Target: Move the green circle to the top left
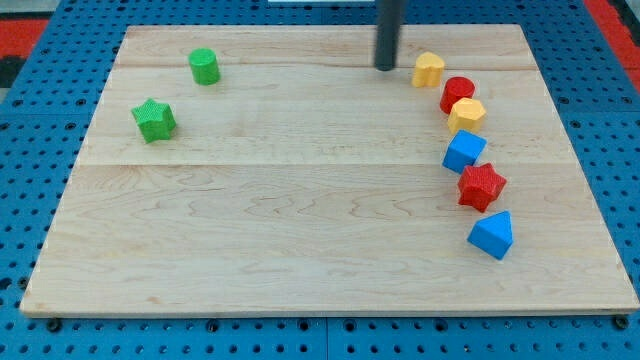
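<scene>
The green circle (204, 66) stands on the wooden board (300, 220) near the view's top left. A green star (154, 120) lies a little below and to the left of it. My tip (386, 67) is at the view's top, right of centre, far to the right of the green circle and just left of a yellow block (429, 69). It touches no block.
A curved row of blocks runs down the view's right side: a red round block (458, 94), a yellow hexagon-like block (466, 114), a blue cube (464, 151), a red star (482, 186) and a blue block (492, 235). Blue pegboard surrounds the board.
</scene>
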Motion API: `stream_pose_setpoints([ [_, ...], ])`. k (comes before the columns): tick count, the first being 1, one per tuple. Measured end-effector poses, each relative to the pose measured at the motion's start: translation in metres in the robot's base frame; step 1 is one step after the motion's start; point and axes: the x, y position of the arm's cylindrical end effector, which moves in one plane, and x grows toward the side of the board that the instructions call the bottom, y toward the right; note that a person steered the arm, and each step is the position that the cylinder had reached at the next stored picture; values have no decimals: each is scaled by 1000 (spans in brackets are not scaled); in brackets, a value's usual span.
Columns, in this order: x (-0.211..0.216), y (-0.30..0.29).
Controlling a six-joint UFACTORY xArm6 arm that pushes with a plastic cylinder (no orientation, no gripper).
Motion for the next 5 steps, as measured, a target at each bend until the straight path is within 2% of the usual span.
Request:
stream_pose_setpoints([
  [1, 2, 37],
  [2, -2, -6],
  [4, 30, -201],
  [5, 18, -270],
])
